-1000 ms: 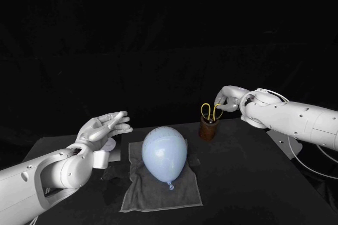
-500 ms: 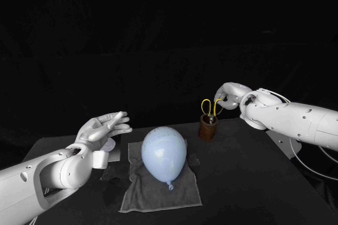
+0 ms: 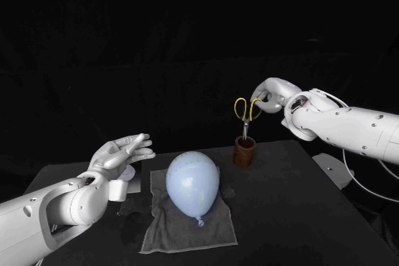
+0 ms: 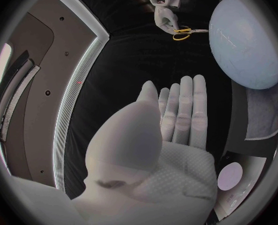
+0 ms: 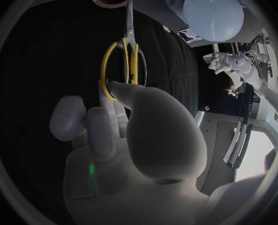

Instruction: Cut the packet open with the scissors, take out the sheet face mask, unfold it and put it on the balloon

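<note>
The right hand (image 3: 272,94) is holding the scissors (image 3: 245,120) up at the far right. Its fingers (image 5: 116,91) are hooking through one yellow handle loop, and the closed blades are hanging straight down. The blade tips are sitting right at the mouth of the brown holder (image 3: 244,153), which is standing upright on the surface (image 3: 291,220) directly below. I cannot tell whether the tips are clear of the rim.

The balloon (image 3: 193,182) is lying on a grey towel (image 3: 187,234) in the middle of the surface, left of and nearer than the holder, with its knot pointing to the near side.

The left hand (image 3: 123,152) is hovering above the surface, left of the balloon and apart from it. Its fingers (image 4: 186,110) are stretching out straight and close together, holding nothing. A pale disc (image 3: 130,172) is lying just under that hand, beside the towel's left edge; it is too hidden to name.
</note>
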### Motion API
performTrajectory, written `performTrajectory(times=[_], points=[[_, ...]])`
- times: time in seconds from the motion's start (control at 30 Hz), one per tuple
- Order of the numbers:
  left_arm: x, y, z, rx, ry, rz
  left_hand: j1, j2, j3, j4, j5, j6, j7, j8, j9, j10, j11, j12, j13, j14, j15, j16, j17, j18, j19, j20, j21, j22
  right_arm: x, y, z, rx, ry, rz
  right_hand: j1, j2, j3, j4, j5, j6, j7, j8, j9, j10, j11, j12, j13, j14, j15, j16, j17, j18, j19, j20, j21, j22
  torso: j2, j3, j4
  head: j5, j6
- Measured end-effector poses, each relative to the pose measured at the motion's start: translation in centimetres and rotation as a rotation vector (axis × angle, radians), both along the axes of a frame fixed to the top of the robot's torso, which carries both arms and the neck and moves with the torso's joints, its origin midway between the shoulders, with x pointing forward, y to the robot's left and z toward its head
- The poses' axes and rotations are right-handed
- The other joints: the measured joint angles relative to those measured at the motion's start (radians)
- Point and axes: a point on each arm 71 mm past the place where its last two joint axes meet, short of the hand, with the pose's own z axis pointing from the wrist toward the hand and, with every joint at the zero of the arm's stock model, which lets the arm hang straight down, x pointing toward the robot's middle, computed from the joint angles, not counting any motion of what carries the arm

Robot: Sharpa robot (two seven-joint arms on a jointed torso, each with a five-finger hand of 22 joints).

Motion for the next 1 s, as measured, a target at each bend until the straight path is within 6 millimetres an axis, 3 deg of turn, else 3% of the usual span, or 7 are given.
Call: performTrajectory(times=[0.13,0.3,0.47,0.6,0.93,1.0], points=[[0.2,-0.2,-0.1,-0.001,0.000,-0.002,0.000,0.000,-0.006,0.000,0.000,0.000,0.000,-0.001,0.000,-0.004,0.003,-0.005,0.000,-0.020,0.005,-0.011,0.000,-0.002,-0.018,0.006,-0.009,-0.007,0.0,0.7,1.8,0.020,-0.007,-0.002,-0.002,-0.002,0.000,0.000,0.000,0.000,0.000,0.000,0.001,0.001,-0.001,0.000,0.000,0.001,-0.001,-0.002,-0.003,0.000,0.000,0.000,0.000,-0.003,-0.003,-0.0024,-0.0004,-0.001,0.003],[0.7,-0.2,-0.3,0.002,-0.004,-0.001,0.009,0.009,-0.032,0.001,0.000,0.000,0.000,-0.009,0.000,-0.004,0.003,-0.022,0.000,-0.064,0.018,-0.071,-0.010,0.002,-0.104,0.042,-0.074,-0.039,0.7,2.3,3.8,0.043,-0.011,-0.011,-0.004,-0.004,0.003,-0.003,0.000,0.000,0.000,0.004,0.003,0.001,-0.001,0.000,0.001,0.001,-0.001,-0.003,-0.008,0.000,0.000,0.000,0.000,-0.005,-0.007,-0.0058,-0.0011,-0.002,0.006],[1.8,-0.1,-0.5,0.010,-0.013,0.013,0.018,0.018,-0.053,0.000,0.000,-0.002,-0.002,-0.016,-0.001,-0.006,0.006,-0.030,0.000,-0.071,0.025,-0.116,-0.018,0.002,-0.161,0.078,-0.128,-0.070,2.0,4.6,4.6,0.066,-0.013,-0.025,-0.006,-0.006,0.010,-0.010,0.000,0.000,0.000,0.008,0.008,0.005,-0.005,0.000,0.001,0.001,-0.001,-0.007,-0.012,-0.001,0.000,0.000,0.000,-0.001,-0.010,-0.0100,-0.0009,0.001,0.012],[3.0,0.2,-0.5,0.018,-0.024,0.028,0.014,0.022,-0.067,0.000,0.000,-0.020,0.005,-0.029,-0.005,-0.027,0.020,-0.035,-0.002,-0.102,0.038,-0.159,-0.030,0.002,-0.189,0.095,-0.159,-0.087,3.2,6.6,4.2,0.092,-0.007,-0.039,-0.012,-0.009,0.015,-0.015,0.000,-0.003,-0.004,0.008,0.013,0.004,-0.005,0.000,0.001,0.001,-0.001,-0.011,-0.023,-0.001,0.000,0.000,-0.004,-0.005,-0.010,-0.0115,0.0004,0.010,0.016],[5.5,1.2,0.1,0.044,-0.057,0.074,0.028,0.036,-0.111,-0.009,0.000,-0.089,-0.003,-0.076,-0.017,-0.178,0.063,-0.035,-0.006,-0.214,0.089,-0.280,-0.078,0.001,-0.280,0.101,-0.245,-0.095,5.0,11.4,1.6,0.190,0.006,-0.068,-0.022,-0.009,0.023,-0.024,-0.001,-0.006,-0.001,0.008,0.016,0.007,-0.007,-0.001,0.000,0.001,-0.001,-0.011,-0.026,-0.007,-0.004,-0.004,-0.004,-0.009,-0.006,-0.0156,0.0049,0.046,0.020],[5.9,1.4,0.3,0.051,-0.062,0.083,0.030,0.038,-0.113,-0.011,0.000,-0.108,-0.008,-0.087,-0.019,-0.232,0.077,-0.035,-0.006,-0.239,0.100,-0.304,-0.091,-0.016,-0.318,0.102,-0.267,-0.096,5.1,12.4,0.8,0.208,0.010,-0.067,-0.022,-0.009,0.025,-0.025,-0.001,-0.006,-0.001,0.008,0.016,0.007,-0.007,-0.002,0.000,0.001,-0.001,-0.011,-0.026,-0.007,-0.004,-0.004,-0.004,-0.009,-0.005,-0.0162,0.0059,0.054,0.021]])
